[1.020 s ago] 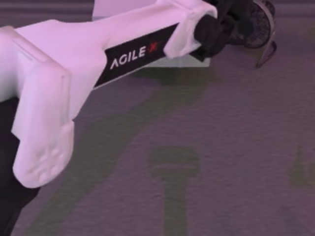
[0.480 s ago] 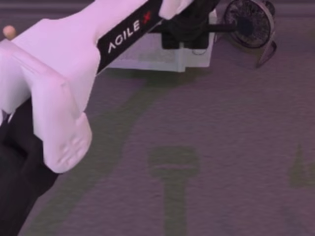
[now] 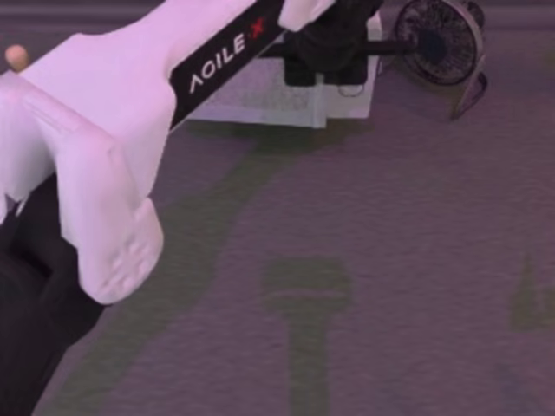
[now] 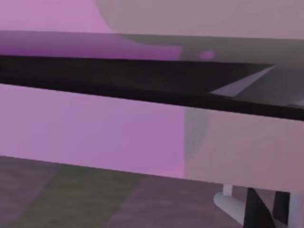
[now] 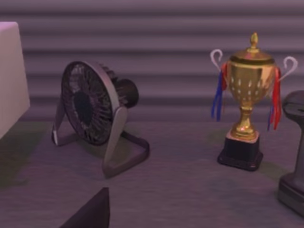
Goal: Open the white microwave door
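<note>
Overhead first: the left arm [image 3: 130, 113] sweeps in from the near left side of the table [image 3: 390, 260] and reaches diagonally to the white microwave [image 3: 286, 91], which sits at the far edge of the table, a little left of centre. Its left gripper [image 3: 325, 48] is a dark mass directly over the microwave's top, near the right end of the box. Whether its fingers are spread or pressed together cannot be told from above, since the wrist covers them. The door cannot be made out separately here. Just right of the microwave stands a black round fan [image 3: 438, 43] on a wire stand, close to the box but apart from it. The right arm is not seen from above.

Left wrist camera: the lens is very close to the microwave. A pale surface fills most of the picture, crossed by a dark band [image 4: 142, 83]. A strip of table shows below the microwave, with a pale rod-like part at one corner. No fingers can be picked out.

Right wrist camera: the fan [image 5: 95, 111] stands beside the microwave's white corner [image 5: 12, 76]. Farther from the microwave than the fan is a gold trophy [image 5: 247, 95] with red and blue ribbons on a dark base, then a dark object [image 5: 294, 156] at the picture's edge.
</note>
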You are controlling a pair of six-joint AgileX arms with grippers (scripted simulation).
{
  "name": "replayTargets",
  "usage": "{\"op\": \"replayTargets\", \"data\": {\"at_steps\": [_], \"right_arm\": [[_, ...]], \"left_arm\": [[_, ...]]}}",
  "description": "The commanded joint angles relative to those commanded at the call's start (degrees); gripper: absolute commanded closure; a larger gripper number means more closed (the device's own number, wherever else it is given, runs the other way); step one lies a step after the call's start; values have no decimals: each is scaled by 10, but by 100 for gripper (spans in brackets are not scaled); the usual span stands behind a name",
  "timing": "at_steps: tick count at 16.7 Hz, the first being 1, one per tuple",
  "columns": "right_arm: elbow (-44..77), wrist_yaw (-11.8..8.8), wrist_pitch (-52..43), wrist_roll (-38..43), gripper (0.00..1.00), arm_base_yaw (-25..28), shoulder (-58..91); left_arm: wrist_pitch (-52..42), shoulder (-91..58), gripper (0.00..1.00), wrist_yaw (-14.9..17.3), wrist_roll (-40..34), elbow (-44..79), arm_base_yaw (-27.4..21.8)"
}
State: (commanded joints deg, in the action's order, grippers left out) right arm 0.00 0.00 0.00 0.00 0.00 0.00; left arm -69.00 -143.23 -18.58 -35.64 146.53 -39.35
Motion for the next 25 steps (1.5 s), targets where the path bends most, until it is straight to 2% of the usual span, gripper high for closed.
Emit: {"op": "replayTargets", "data": {"at_steps": [21,25], "right_arm": [[0,0,0,0,0,0,0],[0,0,0,0,0,0,0]], "left_arm": [[2,-3,100,1,0,-2,-5],[37,37,100,6,21,-68,-1]]}}
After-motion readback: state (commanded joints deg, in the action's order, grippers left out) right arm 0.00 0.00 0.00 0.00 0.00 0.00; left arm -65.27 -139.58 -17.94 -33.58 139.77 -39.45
